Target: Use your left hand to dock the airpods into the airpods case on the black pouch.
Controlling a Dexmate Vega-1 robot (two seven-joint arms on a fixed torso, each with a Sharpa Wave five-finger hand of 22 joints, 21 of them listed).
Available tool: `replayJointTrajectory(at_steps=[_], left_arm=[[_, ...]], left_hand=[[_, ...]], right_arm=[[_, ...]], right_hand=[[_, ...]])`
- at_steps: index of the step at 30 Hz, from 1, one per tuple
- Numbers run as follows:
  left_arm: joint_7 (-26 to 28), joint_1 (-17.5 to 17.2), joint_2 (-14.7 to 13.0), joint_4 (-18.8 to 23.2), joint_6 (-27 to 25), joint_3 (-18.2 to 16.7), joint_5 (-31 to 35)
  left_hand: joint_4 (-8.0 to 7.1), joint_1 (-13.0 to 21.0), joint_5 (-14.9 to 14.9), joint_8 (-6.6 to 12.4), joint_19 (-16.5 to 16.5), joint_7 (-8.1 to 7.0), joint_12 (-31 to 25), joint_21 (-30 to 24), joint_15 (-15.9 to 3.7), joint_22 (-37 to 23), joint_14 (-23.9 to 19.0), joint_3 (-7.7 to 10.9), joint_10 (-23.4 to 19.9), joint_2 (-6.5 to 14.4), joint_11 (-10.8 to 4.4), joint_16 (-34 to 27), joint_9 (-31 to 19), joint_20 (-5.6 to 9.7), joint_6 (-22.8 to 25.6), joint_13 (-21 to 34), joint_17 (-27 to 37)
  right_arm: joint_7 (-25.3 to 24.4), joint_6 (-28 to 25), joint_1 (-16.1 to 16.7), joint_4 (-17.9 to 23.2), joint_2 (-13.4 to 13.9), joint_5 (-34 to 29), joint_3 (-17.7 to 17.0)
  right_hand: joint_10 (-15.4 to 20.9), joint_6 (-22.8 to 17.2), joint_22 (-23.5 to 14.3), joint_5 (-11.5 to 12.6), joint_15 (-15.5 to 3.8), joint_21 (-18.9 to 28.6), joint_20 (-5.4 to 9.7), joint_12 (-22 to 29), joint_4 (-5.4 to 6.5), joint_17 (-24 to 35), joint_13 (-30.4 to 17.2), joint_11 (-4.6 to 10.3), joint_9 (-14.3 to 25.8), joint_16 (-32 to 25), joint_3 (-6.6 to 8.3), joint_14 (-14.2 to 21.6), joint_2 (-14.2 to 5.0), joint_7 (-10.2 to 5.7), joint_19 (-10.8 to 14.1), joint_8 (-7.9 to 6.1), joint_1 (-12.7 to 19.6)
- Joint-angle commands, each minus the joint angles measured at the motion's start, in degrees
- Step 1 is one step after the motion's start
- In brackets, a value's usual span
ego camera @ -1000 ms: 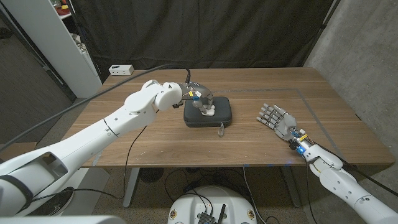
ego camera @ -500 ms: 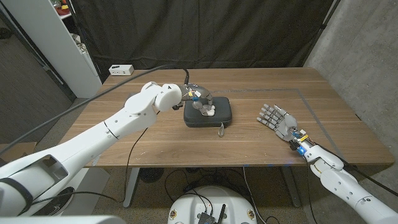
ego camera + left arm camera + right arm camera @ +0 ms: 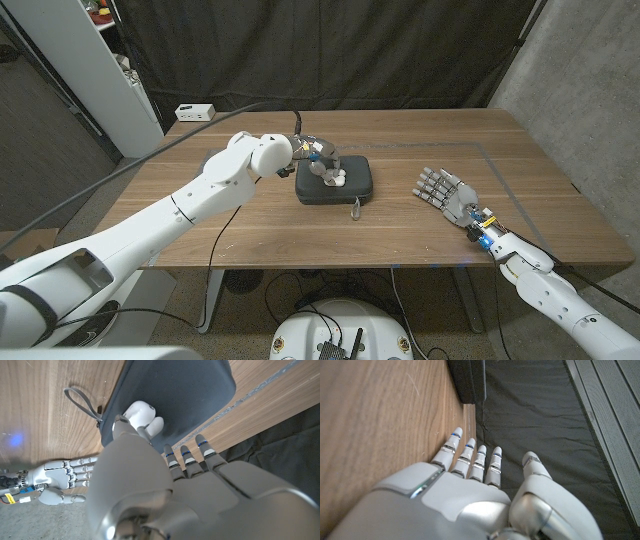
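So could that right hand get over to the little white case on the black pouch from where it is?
Probably not easily. The right hand waits open over the table well to the side, and the left hand is already over the white case on the pouch, blocking the way in.

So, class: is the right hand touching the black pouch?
Apart. The head view shows bare wooden table between the right hand and the black pouch.

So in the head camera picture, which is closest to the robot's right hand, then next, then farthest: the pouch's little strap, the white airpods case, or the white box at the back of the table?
From the right hand:
1. The pouch strap, at the black pouch's near right corner.
2. The white airpods case, on the pouch under the left hand.
3. The white box, at the table's far left corner.
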State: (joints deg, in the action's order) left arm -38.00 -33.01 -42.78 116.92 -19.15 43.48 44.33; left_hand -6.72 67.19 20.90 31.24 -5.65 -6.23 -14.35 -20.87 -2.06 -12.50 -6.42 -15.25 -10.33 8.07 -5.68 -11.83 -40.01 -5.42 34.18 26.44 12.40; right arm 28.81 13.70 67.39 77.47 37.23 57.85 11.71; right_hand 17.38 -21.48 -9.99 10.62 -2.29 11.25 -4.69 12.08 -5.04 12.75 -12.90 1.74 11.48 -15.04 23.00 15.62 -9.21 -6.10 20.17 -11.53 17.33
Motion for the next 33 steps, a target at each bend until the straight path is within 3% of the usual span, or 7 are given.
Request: replayJointTrajectory(at_steps=[1,12,15,17,19,24,33], left_arm=[[-1.7,3.0,0.6,-1.2,-1.9,2.0,-0.6],[0.7,3.3,0.2,-2.0,-0.8,2.1,-2.0],[1.1,3.2,0.3,-2.1,-1.3,2.4,-1.6],[1.1,3.3,0.5,-2.2,-1.7,2.8,-1.0],[1.0,3.4,0.6,-2.5,-1.7,3.1,-1.0],[0.8,3.5,0.6,-3.0,-1.9,3.5,-1.0],[0.5,3.2,0.9,-3.3,-2.9,4.0,-1.4]], left_hand=[[-0.85,-1.5,-0.4,-0.36,0.5,0.69,0.4,0.3,-1.50,-0.2,0.7,-0.10,0.6,0.5,0.03,0.1,2.7,0.09,0.6,0.1,0.2],[-1.81,-3.1,-0.8,-0.12,0.3,1.48,-0.3,0.1,-1.80,-0.1,-0.4,1.19,-1.1,2.9,0.11,-0.7,3.5,-0.26,2.7,0.1,0.6],[-2.52,-3.5,-0.7,-0.75,0.3,2.41,-0.2,0.1,-1.16,-0.2,-0.4,2.96,-0.9,4.2,0.77,-0.9,4.0,-0.99,2.3,0.1,0.8],[-2.67,-3.5,-0.6,-0.93,0.2,2.15,-0.3,0.0,-1.10,-0.2,-0.5,4.06,-1.1,4.3,0.84,-1.0,4.3,-1.11,2.5,0.1,0.9],[-2.17,-2.9,-0.6,-0.86,-0.1,1.86,-0.4,-0.2,-1.60,-0.2,-0.7,4.87,-1.3,3.4,0.36,-1.0,4.6,-0.43,3.3,0.1,0.9],[-1.03,-2.3,-1.1,-1.19,-0.3,0.85,-0.4,-0.4,-2.06,-0.2,-1.0,4.62,-1.5,0.9,-0.26,-0.8,5.2,0.12,3.5,0.0,0.4],[-0.58,-2.4,-1.5,-2.35,-0.2,0.31,0.0,-0.4,-1.87,-0.2,-0.3,4.22,-0.5,-0.1,0.04,-0.3,5.6,0.54,1.0,0.0,0.2]], right_arm=[[0.3,-0.7,-0.7,-0.5,0.0,0.0,0.1],[0.6,-1.3,-1.9,-1.4,0.0,-0.3,0.4],[0.7,-1.3,-2.0,-1.6,0.0,-0.3,0.5],[0.6,-1.6,-2.0,-1.6,-0.1,-0.1,0.5],[0.6,-1.6,-2.0,-1.5,-0.1,-0.1,0.5],[0.4,-1.6,-1.8,-1.3,-0.1,-0.2,0.5],[-0.1,-1.6,-1.2,-0.8,0.0,-0.2,0.3]], right_hand=[[0.3,-0.2,-0.2,0.1,-3.53,0.2,-0.36,0.1,-0.15,0.1,-0.1,-0.20,0.0,0.0,0.30,0.3,-0.05,0.01,0.1,-0.01,-0.1],[0.3,-0.2,-0.2,0.2,-3.56,0.2,-0.38,0.1,-0.61,-0.1,-0.1,-0.10,0.0,0.1,0.70,0.3,-0.20,0.06,0.2,0.01,0.5],[0.3,-0.1,-0.2,0.2,-3.57,0.2,-0.34,0.1,-0.67,-0.1,-0.1,-0.06,0.0,0.1,0.74,0.4,-0.22,0.12,0.2,0.03,0.6],[0.3,-0.1,-0.2,0.2,-3.58,0.2,-0.39,0.1,-0.76,-0.1,-0.1,-0.12,0.0,0.1,0.81,0.4,-0.24,0.09,0.2,0.02,0.7],[0.3,-0.1,-0.2,0.2,-3.64,0.2,-0.37,0.1,-0.86,-0.2,-0.1,-0.06,0.0,0.1,0.89,0.4,-0.25,0.05,0.2,0.04,0.8],[0.4,-0.2,-0.2,0.2,-3.60,0.2,-0.35,0.1,-1.00,-0.2,-0.1,-0.10,0.0,0.1,0.97,0.4,-0.25,0.05,0.2,0.01,0.9],[0.4,-0.1,-0.2,0.3,-3.62,0.2,-0.34,0.1,-1.10,-0.2,-0.1,-0.12,0.0,0.1,1.02,0.4,-0.26,0.12,0.2,0.02,1.0]])
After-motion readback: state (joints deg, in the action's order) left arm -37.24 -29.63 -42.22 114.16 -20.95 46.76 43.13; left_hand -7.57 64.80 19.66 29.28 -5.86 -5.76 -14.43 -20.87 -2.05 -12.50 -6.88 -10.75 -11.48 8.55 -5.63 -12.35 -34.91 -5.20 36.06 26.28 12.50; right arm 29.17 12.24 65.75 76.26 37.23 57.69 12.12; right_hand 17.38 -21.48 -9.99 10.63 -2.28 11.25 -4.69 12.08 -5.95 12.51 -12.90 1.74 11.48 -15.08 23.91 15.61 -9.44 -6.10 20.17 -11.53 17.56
